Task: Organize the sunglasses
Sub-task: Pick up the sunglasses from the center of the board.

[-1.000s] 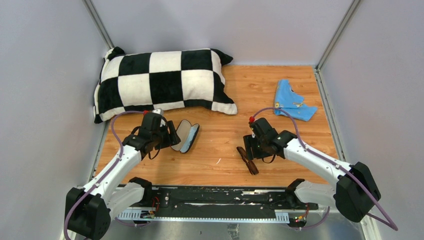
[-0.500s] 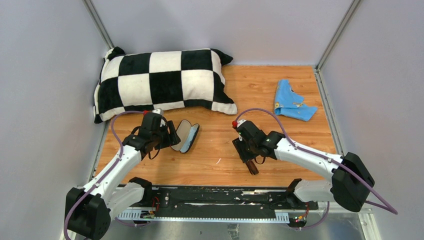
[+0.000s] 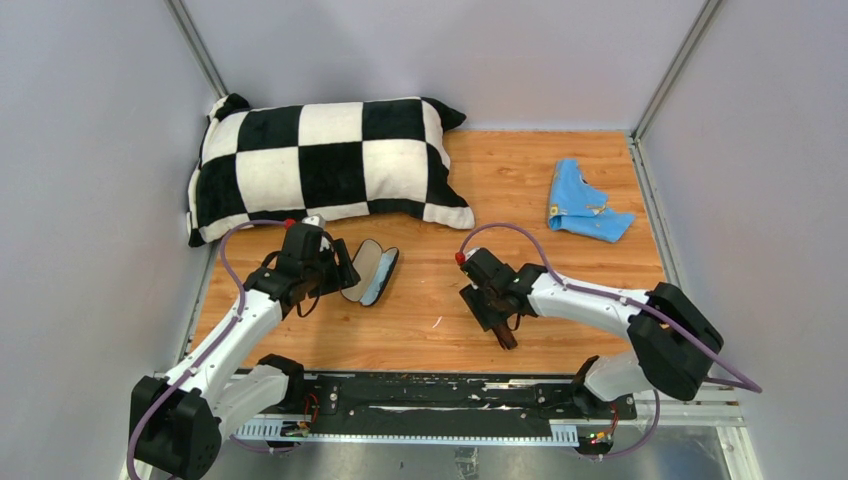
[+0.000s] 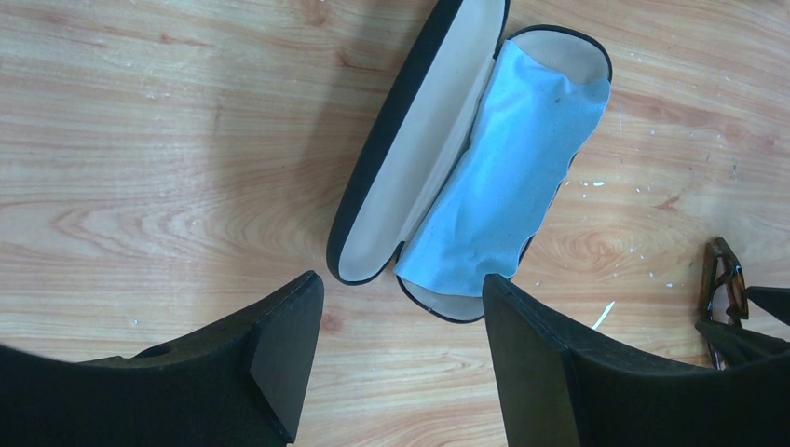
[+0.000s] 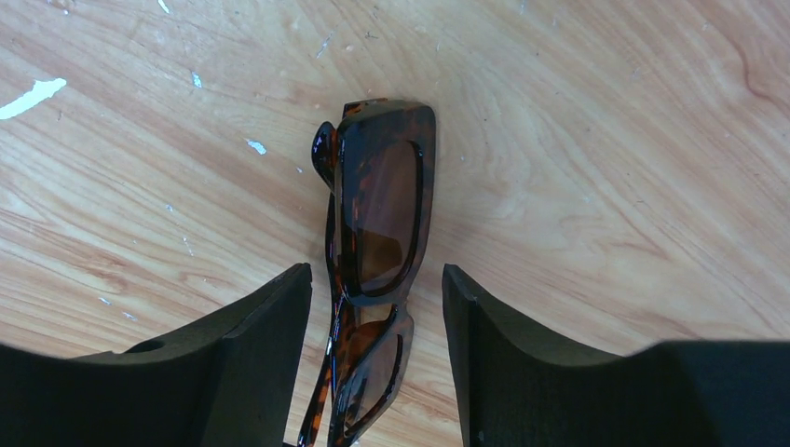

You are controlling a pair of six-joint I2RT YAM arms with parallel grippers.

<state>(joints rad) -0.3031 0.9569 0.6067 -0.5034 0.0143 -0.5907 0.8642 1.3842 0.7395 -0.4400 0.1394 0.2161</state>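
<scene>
Sunglasses [image 5: 380, 214] are seen folded on the desk [image 5: 606, 140], straddled by the right gripper [image 5: 374, 279], which is held wide so the frame can be pinched across. By the opened glasses case [image 4: 410, 158], blue cloth [image 4: 508, 177] inside, the left gripper [image 4: 402, 284] is held agape, likely for steadying it.

L tool [image 4: 401, 312] spread wide; R tool [image 5: 375, 303] spread, angled down.

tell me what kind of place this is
Probably a robot test cell, not a home: plain grey walls box in a light wooden tabletop, and two white arms are bolted to a black base rail.
</scene>
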